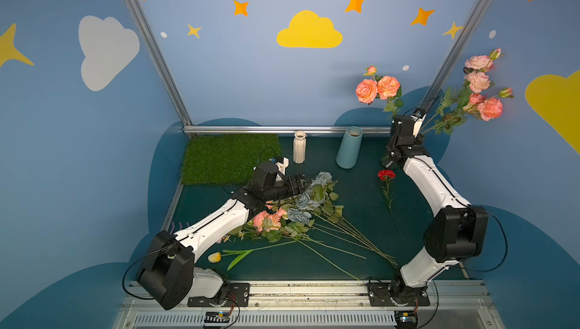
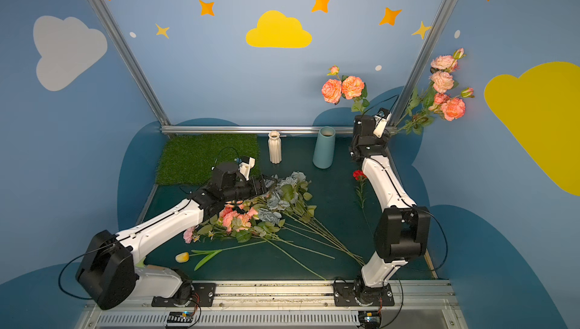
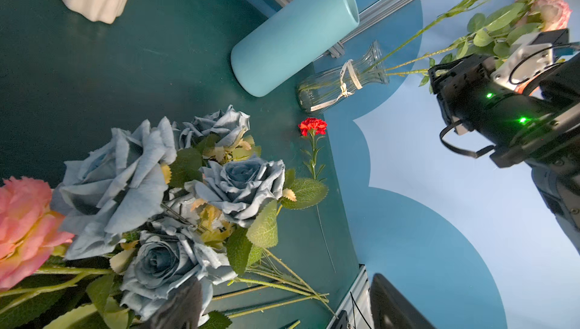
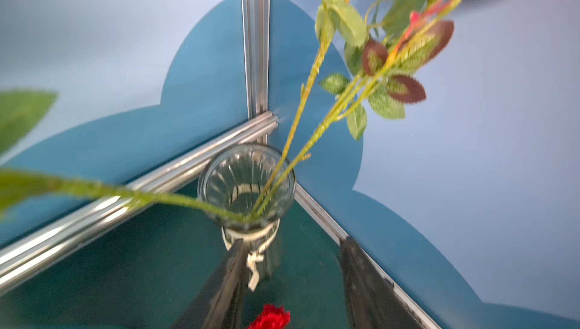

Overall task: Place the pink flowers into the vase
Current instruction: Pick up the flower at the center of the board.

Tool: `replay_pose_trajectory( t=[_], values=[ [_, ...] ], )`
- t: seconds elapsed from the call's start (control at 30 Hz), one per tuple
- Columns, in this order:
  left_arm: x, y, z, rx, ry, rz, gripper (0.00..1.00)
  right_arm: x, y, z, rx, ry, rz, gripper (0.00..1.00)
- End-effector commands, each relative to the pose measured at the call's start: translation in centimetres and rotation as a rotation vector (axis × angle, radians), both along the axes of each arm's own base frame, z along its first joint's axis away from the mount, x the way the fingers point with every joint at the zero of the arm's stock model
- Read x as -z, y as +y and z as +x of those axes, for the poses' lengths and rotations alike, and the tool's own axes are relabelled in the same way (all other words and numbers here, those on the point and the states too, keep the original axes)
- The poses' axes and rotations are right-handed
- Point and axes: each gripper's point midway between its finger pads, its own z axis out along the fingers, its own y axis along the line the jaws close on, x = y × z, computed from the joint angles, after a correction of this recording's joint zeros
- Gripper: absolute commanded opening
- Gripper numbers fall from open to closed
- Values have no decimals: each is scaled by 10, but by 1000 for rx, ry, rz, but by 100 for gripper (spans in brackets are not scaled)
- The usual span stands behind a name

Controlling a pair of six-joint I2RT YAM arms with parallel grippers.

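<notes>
A clear glass vase (image 4: 248, 183) with a ribbon stands in the back right corner of the table. Pink flowers stand in it: one spray (image 1: 378, 87) leans toward the back wall and a taller one (image 1: 480, 92) leans right. My right gripper (image 4: 295, 268) hangs just above and in front of the vase, open, with nothing between its fingers. More pink flowers (image 1: 270, 219) lie in the pile at the table's middle, partly under my left arm. My left gripper (image 1: 299, 183) hovers open over the heads of that pile, and nothing lies between its fingers.
Grey-blue roses (image 1: 309, 199) lie on top of the pile, their long stems fanning toward the front right. A red carnation (image 1: 386, 174) lies near the right arm, and a yellow tulip (image 1: 215, 257) lies front left. A white ribbed vase (image 1: 299, 147), a light blue cylinder vase (image 1: 349, 147) and a grass mat (image 1: 229, 158) sit at the back.
</notes>
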Motion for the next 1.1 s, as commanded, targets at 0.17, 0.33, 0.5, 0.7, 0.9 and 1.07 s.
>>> replay_pose_trajectory(
  t=[0.17,0.33,0.5,0.7,0.9,1.07],
  values=[
    [4,21,-18,-109,81,192,73,63,36,-71,-32,222,96,50],
    [27,29,-45,-164,168,343,71,77,80,-105,-203,291,245,50],
    [53,42,-73,-228,275,344,64,80,125,-139,-450,344,403,50],
    [70,45,-103,-263,334,359,60,90,147,-169,-615,386,461,49],
    [85,28,-132,-240,404,401,54,98,159,-184,-684,429,467,48],
    [109,28,-148,-278,480,377,53,93,164,-189,-736,423,457,47]
  ],
)
